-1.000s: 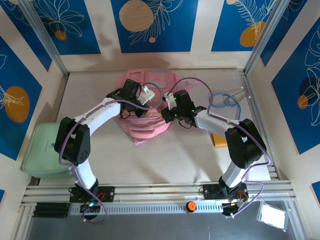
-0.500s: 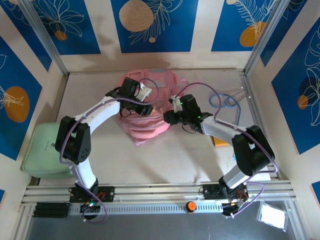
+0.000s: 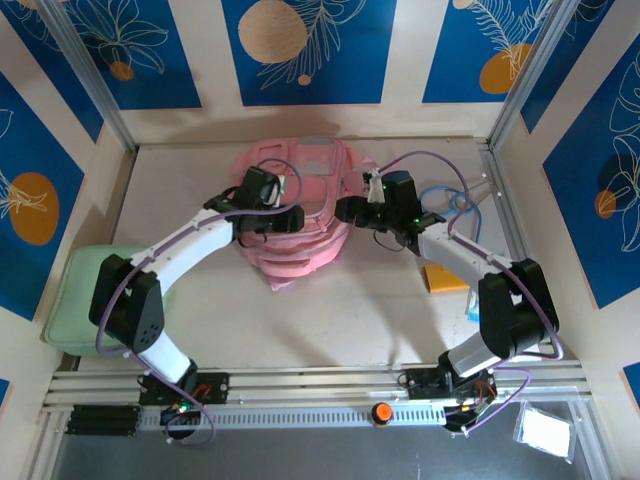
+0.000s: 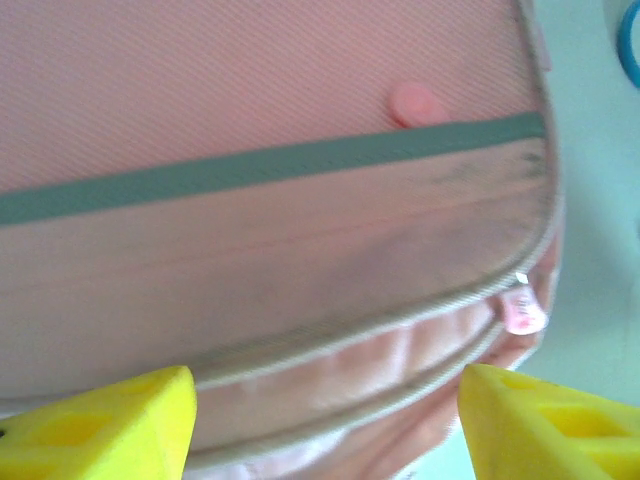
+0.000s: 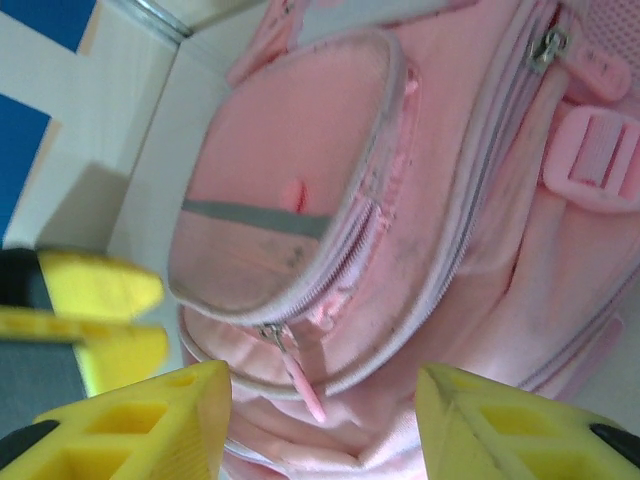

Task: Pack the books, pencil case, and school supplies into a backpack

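The pink backpack (image 3: 300,180) is lying toward the back middle of the table (image 3: 330,310), front pocket facing up. The left gripper (image 4: 327,385) has its yellow fingers spread wide with nothing pinched, right up close to the pocket's grey stripe (image 4: 300,160). The right gripper (image 5: 322,380) is spread too and empty, just off the bag's right side.

One pink backpack (image 3: 300,240) sits on the surface (image 3: 200,300). Two pincers: the left pincer (image 4: 325,425) and the right pincer (image 5: 322,420). One pale green box (image 3: 85,295), one blue cable coil (image 3: 458,203), one orange button (image 3: 380,412), one yellow-orange flat item (image 3: 438,282), one white packet (image 3: 545,432).
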{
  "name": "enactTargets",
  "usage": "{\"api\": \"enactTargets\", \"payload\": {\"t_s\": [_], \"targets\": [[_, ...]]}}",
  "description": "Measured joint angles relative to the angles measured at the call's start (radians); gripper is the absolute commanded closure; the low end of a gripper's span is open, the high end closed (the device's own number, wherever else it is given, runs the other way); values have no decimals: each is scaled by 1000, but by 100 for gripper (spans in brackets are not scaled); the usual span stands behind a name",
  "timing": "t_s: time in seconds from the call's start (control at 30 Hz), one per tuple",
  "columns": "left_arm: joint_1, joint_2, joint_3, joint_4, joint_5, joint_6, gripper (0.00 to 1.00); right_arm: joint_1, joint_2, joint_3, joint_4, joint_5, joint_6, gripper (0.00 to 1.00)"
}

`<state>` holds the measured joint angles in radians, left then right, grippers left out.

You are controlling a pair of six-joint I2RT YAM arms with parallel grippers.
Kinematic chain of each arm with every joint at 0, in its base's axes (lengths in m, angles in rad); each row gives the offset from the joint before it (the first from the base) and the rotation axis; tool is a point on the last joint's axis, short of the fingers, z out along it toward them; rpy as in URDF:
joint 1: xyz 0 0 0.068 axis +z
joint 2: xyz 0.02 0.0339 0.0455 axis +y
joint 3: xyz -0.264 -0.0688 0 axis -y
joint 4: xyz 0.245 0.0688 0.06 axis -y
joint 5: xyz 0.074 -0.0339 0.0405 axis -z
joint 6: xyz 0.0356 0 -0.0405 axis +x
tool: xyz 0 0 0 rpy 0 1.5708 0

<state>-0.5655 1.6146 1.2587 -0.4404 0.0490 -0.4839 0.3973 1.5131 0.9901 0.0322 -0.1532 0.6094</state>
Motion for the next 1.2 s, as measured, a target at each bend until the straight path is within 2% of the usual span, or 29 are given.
{"api": "enactTargets", "payload": {"t_s": [0.13, 0.3, 0.5, 0.77, 0.87, 1.07, 1.2], "targets": [[-107, 17, 27, -24, -100, -127, 35, -31, 0, 5, -11, 15, 56, 47], [-203, 120, 177, -102, -241, -251, 37, -72, -1, 0, -26, 34, 106, 47], [-244, 267, 349, -209, -332, -332, 41, -100, -30, -43, -35, 49, 128, 47], [-270, 385, 455, -314, -439, -375, 50, -110, -51, -56, -44, 48, 132, 47], [-275, 397, 472, -335, -462, -383, 55, -110, -51, -56, -44, 48, 132, 47], [-277, 404, 490, -359, -503, -405, 81, -110, -51, -56, -44, 48, 132, 47], [-278, 405, 490, -362, -507, -403, 93, -110, -51, -56, -44, 48, 132, 47]]}}
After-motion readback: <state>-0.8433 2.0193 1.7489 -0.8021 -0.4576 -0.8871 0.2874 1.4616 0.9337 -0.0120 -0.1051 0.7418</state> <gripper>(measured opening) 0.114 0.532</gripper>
